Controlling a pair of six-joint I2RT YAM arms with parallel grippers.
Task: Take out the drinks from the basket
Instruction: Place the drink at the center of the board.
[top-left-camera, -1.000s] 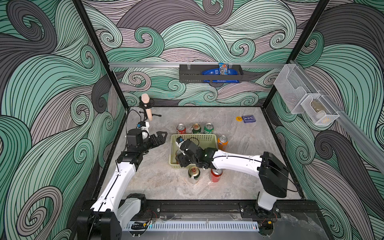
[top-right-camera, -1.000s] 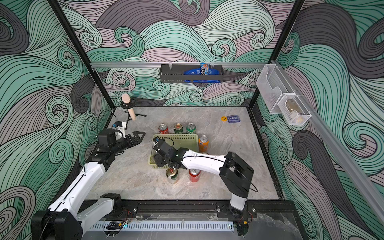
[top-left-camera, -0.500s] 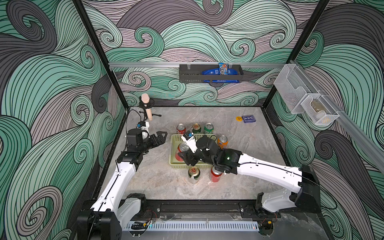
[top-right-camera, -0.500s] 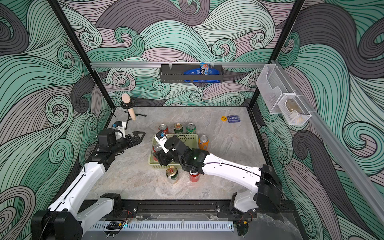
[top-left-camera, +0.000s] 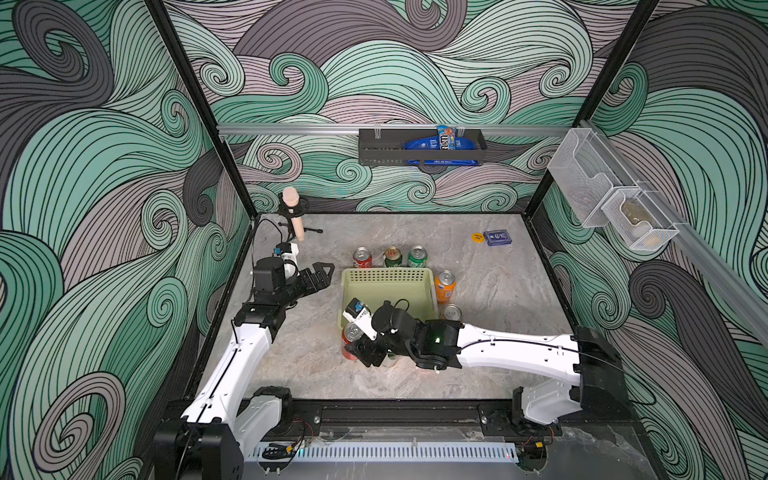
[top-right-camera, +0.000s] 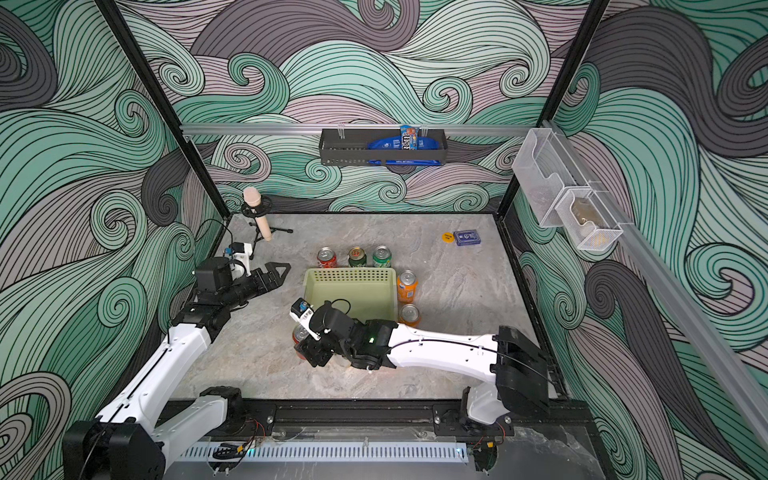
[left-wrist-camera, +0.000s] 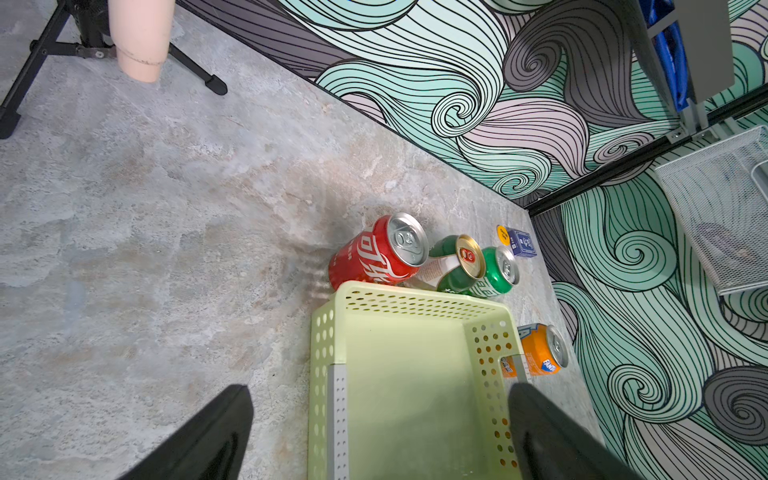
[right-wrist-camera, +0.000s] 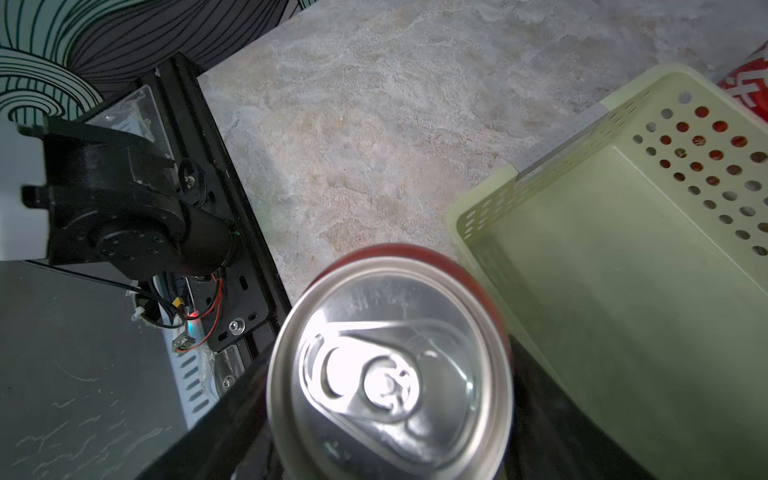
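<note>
The right arm (top-left-camera: 519, 353) reaches to the near left corner of the basket (top-left-camera: 386, 272); its jaws are clenched on a red can (top-left-camera: 352, 332), just outside that corner; I cannot tell if it touches the table (top-left-camera: 291, 365); the left arm (top-left-camera: 249, 345) hangs to the left of the basket, and its jaws are spread wide and hold nothing; behind the basket three cans stand in a row, another red can (top-left-camera: 362, 257), a dark green can (top-left-camera: 392, 256) and a bright green can (top-left-camera: 417, 256); two more stand by the basket's right side, an orange can (top-left-camera: 445, 286) and a second orange can (top-left-camera: 451, 311)
</note>
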